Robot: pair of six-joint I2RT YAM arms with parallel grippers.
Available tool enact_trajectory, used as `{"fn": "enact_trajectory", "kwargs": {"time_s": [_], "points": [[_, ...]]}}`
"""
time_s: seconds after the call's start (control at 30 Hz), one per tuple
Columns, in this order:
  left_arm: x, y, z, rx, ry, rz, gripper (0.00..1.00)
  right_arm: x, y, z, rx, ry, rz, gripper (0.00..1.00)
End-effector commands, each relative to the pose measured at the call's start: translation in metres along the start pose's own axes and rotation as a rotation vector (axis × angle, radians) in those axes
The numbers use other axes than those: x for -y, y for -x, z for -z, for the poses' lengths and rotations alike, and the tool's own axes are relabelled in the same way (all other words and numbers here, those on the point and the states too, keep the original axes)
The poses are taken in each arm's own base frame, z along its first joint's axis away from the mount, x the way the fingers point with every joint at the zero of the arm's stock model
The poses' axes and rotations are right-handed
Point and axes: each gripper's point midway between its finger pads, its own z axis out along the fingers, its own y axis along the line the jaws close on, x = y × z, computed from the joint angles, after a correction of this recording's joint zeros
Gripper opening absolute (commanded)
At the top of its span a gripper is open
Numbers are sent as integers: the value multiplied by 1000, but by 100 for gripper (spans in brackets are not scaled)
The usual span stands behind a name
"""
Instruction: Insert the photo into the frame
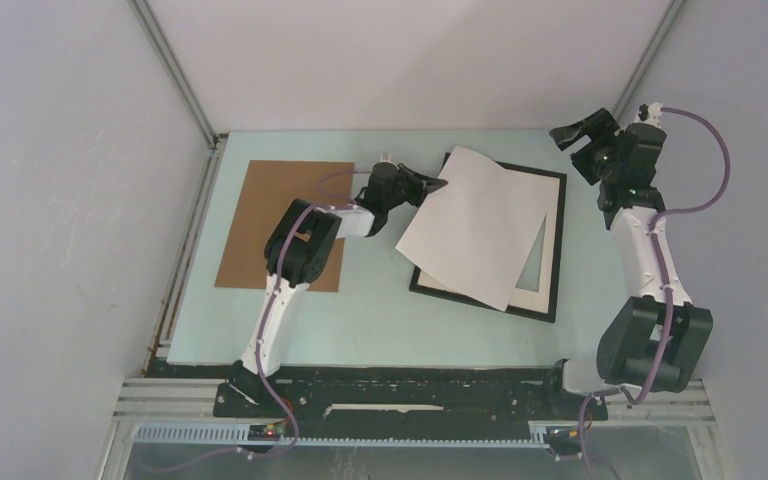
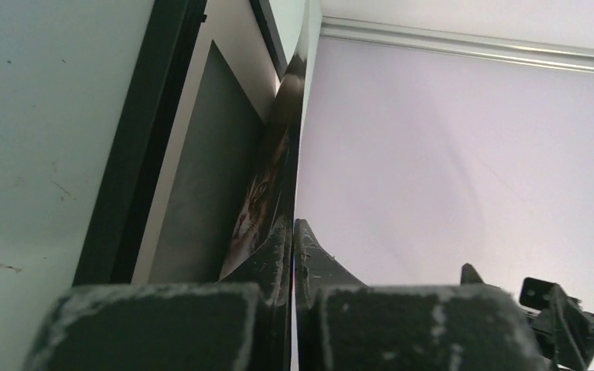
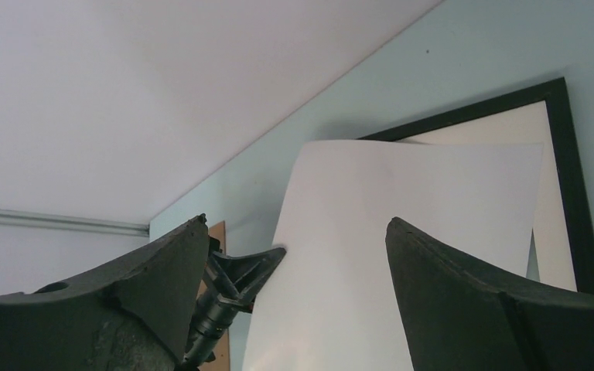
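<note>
Left gripper clamping photo at its left edge, holding it white-side-up, askew over frame; right gripper hovering wide open

arms: white links, black joints | cables: purple | fingers: black, scuffed white

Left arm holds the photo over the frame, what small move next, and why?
Probably rotate the shut left gripper to square the glossy rectangular photo, white back up, with the thin black frame; it lies askew, a corner overhanging.
</note>
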Motion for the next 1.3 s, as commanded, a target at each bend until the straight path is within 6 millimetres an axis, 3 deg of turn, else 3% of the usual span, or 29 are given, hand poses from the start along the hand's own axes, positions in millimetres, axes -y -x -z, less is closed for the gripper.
{"fn": "enact_trajectory", "kwargs": {"time_s": [0.0,0.13,0.33,0.53,0.8,0.83,0.93,1.0,1.27], "points": [[39,6,-5,51,-93,24,0,-6,6,-2,32,40,21,91],[48,27,9,57,-143,122,0,12,7,-6,28,-1,24,92],[74,14,17,-3,-238,317,0,26,0,-14,0,-17,-3,92],[54,10,13,53,-176,330,0,38,1,-14,2,-51,4,92],[35,22,11,133,-151,318,1,52,-2,-20,-10,-66,-14,92],[34,23,11,128,-148,292,6,53,-3,-20,-13,-69,-17,92],[42,12,12,73,-144,137,39,57,-6,-23,-24,-73,-26,92],[40,3,12,30,-95,13,53,58,-7,-24,-28,-75,-29,92],[20,-5,26,-37,107,-337,61,60,-8,-29,-26,-63,-35,93]]}}
